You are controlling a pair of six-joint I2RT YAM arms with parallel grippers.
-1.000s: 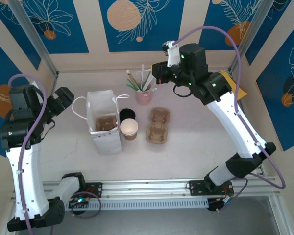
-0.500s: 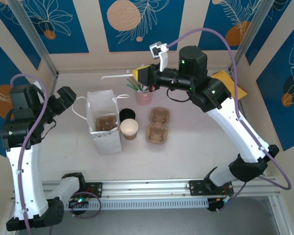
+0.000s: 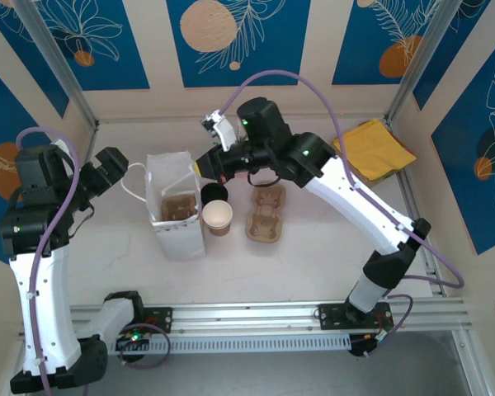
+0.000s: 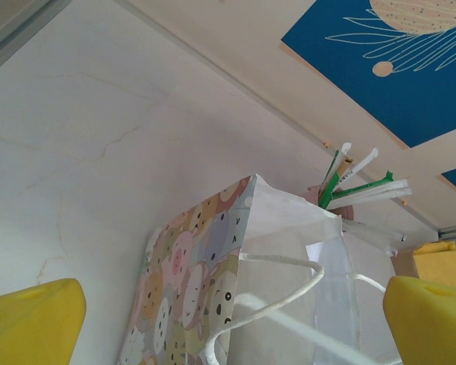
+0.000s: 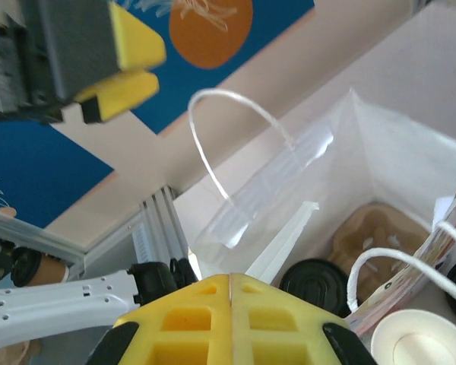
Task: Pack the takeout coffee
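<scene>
The takeout coffee shows as a round black lid low inside the white paper bag, next to a brown carrier; its cup is hidden. My right gripper hovers over the bag's mouth, shut on a white paper-wrapped straw that points down into the bag. From the top view that gripper is at the bag's back right corner. My left gripper is open, left of the bag, with a bag handle ahead between its fingers.
An open brown cup with a pale inside and a loose black lid stand right of the bag. A cardboard cup carrier lies further right. Wrapped straws stand in a pink holder at the back. A yellow cloth lies at the back right.
My right arm pulled a white straw out of the holder at the back and swung it left, to above the bag. The left arm has barely moved.
</scene>
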